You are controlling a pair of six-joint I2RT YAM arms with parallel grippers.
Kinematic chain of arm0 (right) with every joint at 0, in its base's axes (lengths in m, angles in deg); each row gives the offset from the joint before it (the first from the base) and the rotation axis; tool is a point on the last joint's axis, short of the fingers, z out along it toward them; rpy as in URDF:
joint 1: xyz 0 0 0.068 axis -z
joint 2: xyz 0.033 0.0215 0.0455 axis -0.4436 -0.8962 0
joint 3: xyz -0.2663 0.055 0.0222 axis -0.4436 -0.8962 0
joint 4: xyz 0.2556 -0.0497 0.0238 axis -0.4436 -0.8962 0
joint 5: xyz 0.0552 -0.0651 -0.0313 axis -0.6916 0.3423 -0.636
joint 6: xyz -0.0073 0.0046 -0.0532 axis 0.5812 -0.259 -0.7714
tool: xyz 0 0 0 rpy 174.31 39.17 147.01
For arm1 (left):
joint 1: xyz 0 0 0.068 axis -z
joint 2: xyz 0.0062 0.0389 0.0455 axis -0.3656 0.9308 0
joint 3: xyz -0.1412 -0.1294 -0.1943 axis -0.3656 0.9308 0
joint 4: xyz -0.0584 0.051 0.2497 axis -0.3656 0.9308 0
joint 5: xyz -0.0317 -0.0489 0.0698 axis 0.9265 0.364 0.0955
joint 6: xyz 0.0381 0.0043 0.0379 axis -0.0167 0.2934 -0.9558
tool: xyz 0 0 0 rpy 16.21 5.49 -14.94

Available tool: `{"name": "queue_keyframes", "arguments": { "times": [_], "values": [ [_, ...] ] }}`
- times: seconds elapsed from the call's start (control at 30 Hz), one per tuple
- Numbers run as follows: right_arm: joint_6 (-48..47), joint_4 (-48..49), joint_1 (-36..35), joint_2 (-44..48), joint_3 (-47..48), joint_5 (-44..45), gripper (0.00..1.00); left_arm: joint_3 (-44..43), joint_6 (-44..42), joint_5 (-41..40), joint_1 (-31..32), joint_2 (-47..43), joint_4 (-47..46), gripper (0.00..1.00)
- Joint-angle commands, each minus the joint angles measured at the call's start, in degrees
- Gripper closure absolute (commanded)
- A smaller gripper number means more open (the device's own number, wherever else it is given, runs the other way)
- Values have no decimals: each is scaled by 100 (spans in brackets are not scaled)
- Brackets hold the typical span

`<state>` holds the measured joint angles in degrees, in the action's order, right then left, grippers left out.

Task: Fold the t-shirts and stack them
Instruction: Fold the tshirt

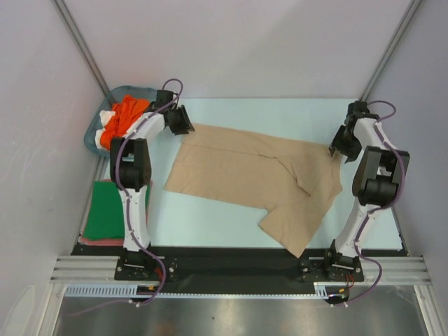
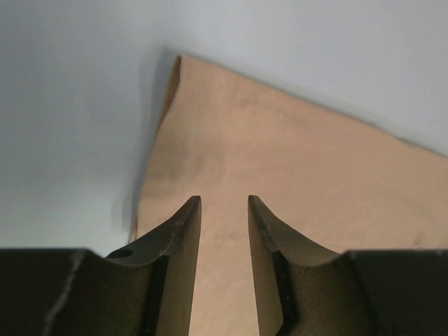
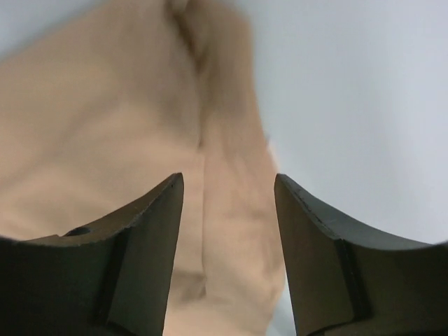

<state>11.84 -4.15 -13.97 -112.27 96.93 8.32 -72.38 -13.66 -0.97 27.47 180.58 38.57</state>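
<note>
Tan shirt: a tan-beige short-sleeved cloth t-shirt lies spread on the pale blue-green table top; it is mostly flat, with one part folded over near its middle and a corner pointing toward the near edge

Left gripper: the black two-finger left gripper is over the far left corner of the tan-beige short-sleeved cloth t-shirt; in the left wrist view its fingers stand a little apart, with flat cloth showing through the narrow gap and nothing clamped between them

Right gripper: the black two-finger right gripper is at the shirt's far right edge; in the right wrist view its jaws stand wide apart over wrinkled, blurred tan cloth, gripping nothing

Basket: a teal plastic basket sits at the far left corner of the table; a crumpled orange cloth t-shirt and a white cloth t-shirt lie in it

Stack: a folded dark green cloth t-shirt rests at the left edge, beside the left arm; a reddish cloth t-shirt shows as a thin strip beneath its near side
</note>
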Motion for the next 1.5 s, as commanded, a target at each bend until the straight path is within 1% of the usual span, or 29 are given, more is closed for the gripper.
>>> {"name": "queue_keyframes", "arguments": {
  "times": [0.0,0.03,0.07,0.1,0.13,0.17,0.2,0.3,0.33,0.4,0.43,0.47,0.5,0.53,0.6,0.73,0.83,0.9,0.93,1.07,1.1,1.13,1.2,1.23,1.27,1.3,1.4,1.43,1.47],
  "values": [
    [76,-643,-584,1381,-496,423,40,475,-355,-276,136,-1502,93,61],
    [163,-634,-760,1522,-655,379,40,669,-355,-259,162,-1750,93,61],
    [190,-591,-1170,1654,-814,326,39,1045,-346,-233,223,-1970,93,61],
    [216,-538,-1392,1942,-963,256,40,1257,-338,-137,268,-2416,93,62],
    [243,-477,-1638,2067,-1304,281,40,1477,-338,-101,320,-2646,93,62],
    [217,-224,-2058,2225,-1455,255,41,1914,-346,-83,469,-2849,84,62],
    [156,-65,-2314,2392,-1639,168,42,2153,-338,-31,557,-3312,66,62],
    [-55,87,-3035,2167,-1773,762,46,3041,-224,31,926,-4086,-39,62],
    [-143,34,-3107,2052,-1669,826,51,3252,-110,66,1005,-4281,-65,62],
    [-240,16,-3170,1745,-1606,644,68,3772,13,171,1260,-4572,-179,62],
    [-240,25,-3170,1656,-1554,520,79,4043,118,215,1374,-4826,-189,62],
    [-223,8,-3178,1525,-1510,388,87,4185,172,233,1410,-4933,-224,62],
    [-205,16,-3213,1445,-1501,404,91,4325,207,251,1445,-5047,-354,62],
    [-205,112,-3214,1305,-1518,413,92,4440,242,251,1463,-5126,-408,61],
    [-232,209,-3205,1137,-1562,404,91,4608,216,181,1463,-5197,-426,61],
    [-284,219,-3056,715,-1440,553,87,4363,-12,154,1437,-5101,-268,61],
    [-337,183,-2889,645,-1308,957,84,4169,-56,137,1437,-5004,-250,61],
    [-398,201,-2722,557,-1177,984,82,4090,-56,180,1437,-4864,-250,61],
    [-416,201,-2582,478,-1089,1237,81,4020,-48,207,1428,-4829,-250,61],
    [-679,315,-2221,13,-255,1608,74,3844,-39,347,1419,-4591,-242,61],
    [-819,376,-2186,-284,-79,1661,73,3826,-30,382,1419,-4521,-233,61],
    [-925,272,-2142,-444,463,1722,68,3791,-39,400,1419,-4495,-233,61],
    [-786,-393,-2045,-857,1054,1531,63,3756,-30,426,1419,-4451,-224,61],
    [-690,-554,-2062,-815,1213,1399,62,3729,-30,418,1419,-4433,-215,61],
    [-541,-616,-2114,-658,1076,1346,61,3712,-21,444,1419,-4424,-215,61],
    [-531,-469,-2332,-56,840,1293,58,3694,-21,453,1411,-4415,-215,61],
    [-662,110,-2798,922,-373,968,43,3641,5,505,1411,-4363,-215,61],
    [-593,139,-2853,1274,-637,784,43,3632,5,584,1411,-4310,-215,61],
    [-540,122,-2879,1347,-918,652,43,3624,14,611,1411,-4292,-215,61]
  ]
}}
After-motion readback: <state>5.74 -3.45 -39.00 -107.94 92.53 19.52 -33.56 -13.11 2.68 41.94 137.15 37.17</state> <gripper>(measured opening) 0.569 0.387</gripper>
